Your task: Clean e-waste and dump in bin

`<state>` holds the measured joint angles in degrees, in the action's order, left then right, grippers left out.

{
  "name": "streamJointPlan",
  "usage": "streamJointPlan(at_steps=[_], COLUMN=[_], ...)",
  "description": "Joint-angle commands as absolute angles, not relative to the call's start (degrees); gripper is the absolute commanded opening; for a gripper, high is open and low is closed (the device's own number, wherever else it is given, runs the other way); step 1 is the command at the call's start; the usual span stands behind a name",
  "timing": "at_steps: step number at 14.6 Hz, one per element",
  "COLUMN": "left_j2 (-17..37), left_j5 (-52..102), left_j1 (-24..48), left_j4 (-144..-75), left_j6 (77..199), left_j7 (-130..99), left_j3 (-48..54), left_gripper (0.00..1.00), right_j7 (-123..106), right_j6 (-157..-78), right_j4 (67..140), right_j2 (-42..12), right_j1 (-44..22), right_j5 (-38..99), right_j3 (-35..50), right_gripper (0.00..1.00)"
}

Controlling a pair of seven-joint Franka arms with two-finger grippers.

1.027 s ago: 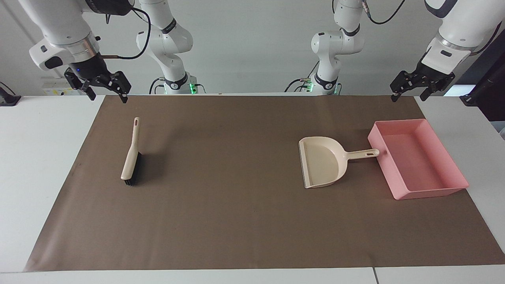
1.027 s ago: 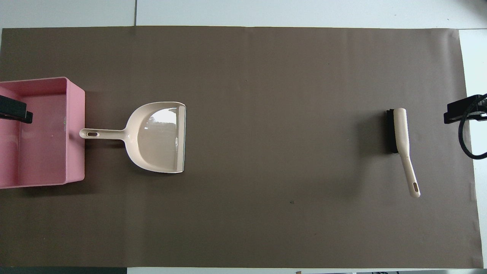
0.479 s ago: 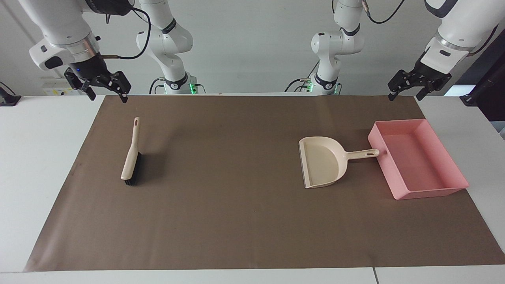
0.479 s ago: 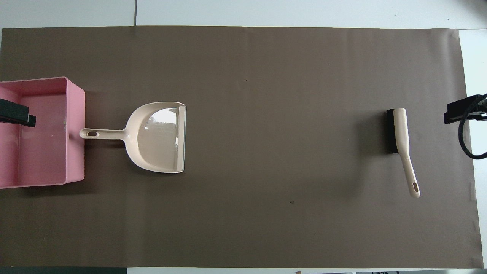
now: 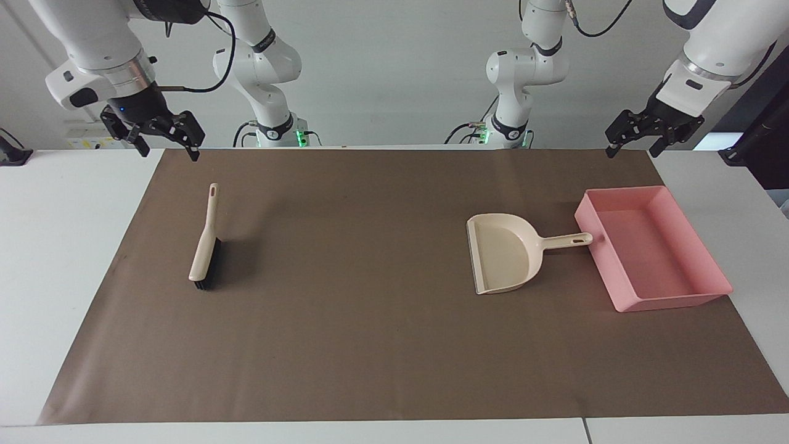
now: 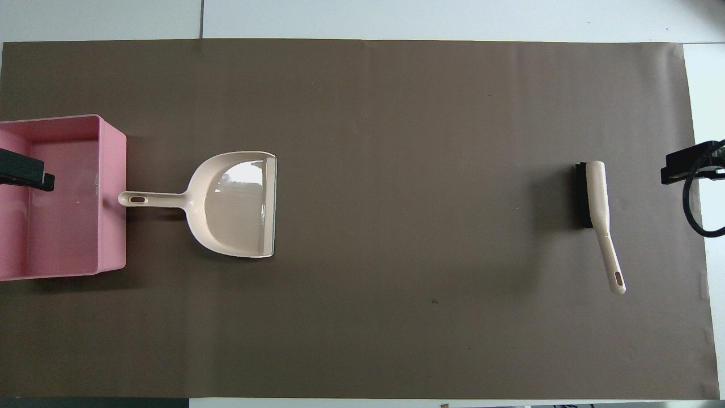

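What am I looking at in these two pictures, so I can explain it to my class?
Two robot arms work at a table covered by a brown mat. One picture faces the robots from across the table; the other looks down from above their end. On the mat lie a brush, a beige dustpan and a pink bin, the dustpan's handle reaching the bin's wall. No e-waste shows on the mat. The left gripper hangs open, above the mat's edge by the bin; the right gripper hangs open near the brush's end of the table. Neither holds anything.
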<state>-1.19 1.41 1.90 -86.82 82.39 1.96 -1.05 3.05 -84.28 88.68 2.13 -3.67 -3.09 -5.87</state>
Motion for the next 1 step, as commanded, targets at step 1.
streamJointPlan(at_steps=[1], left_j2=[-3.0], left_j5=[1.8], left_j1=[1.4], left_j4=[-89.2], left_j6=[83.0], left_j7=[2.0], left_j3=[-1.1], left_gripper=[0.98], right_j7=[2.8], right_j6=[-84.6], right_j4=[89.6], right_j2=[3.0], right_j1=[-3.7], right_j5=[-2.3], right_j3=[-5.8], right_gripper=[1.0])
